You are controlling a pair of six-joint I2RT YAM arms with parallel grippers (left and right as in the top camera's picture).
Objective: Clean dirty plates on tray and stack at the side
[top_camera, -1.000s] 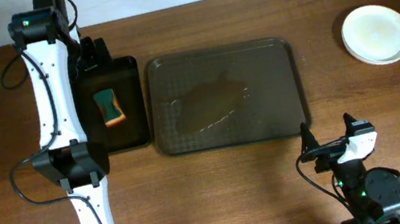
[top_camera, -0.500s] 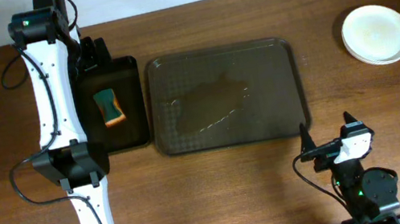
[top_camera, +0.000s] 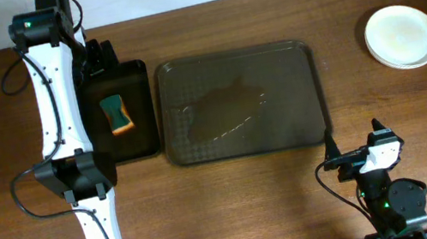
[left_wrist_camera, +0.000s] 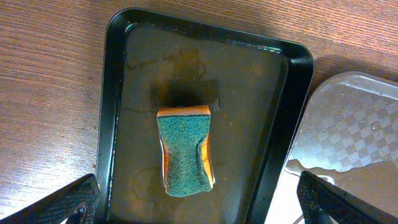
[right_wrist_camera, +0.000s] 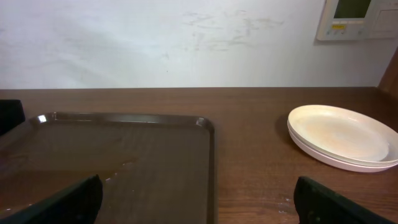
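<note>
The dark brown tray (top_camera: 298, 53) lies mid-table with a wet patch (top_camera: 229, 108) and no plates on it. White plates (top_camera: 402, 36) sit stacked on the table at the far right, also seen in the right wrist view as plates (right_wrist_camera: 342, 134) right of the tray (right_wrist_camera: 210, 155). My right gripper (top_camera: 353, 141) stands open and empty just off the tray's front right corner, right gripper (right_wrist_camera: 202, 208) facing the back wall. My left gripper (top_camera: 102, 58) hangs open over the small black tray, left gripper (left_wrist_camera: 199, 208) empty above the sponge.
A green and orange sponge (left_wrist_camera: 185, 149) lies in the wet black tray (left_wrist_camera: 112, 93) left of the brown tray; the sponge (top_camera: 117, 114) shows from above too. The left arm (top_camera: 54, 103) runs along the black tray's left side. A white wall borders the table's back.
My right gripper shifted slightly near the tray's front right corner and came back close to where it was. Nothing else moved.
</note>
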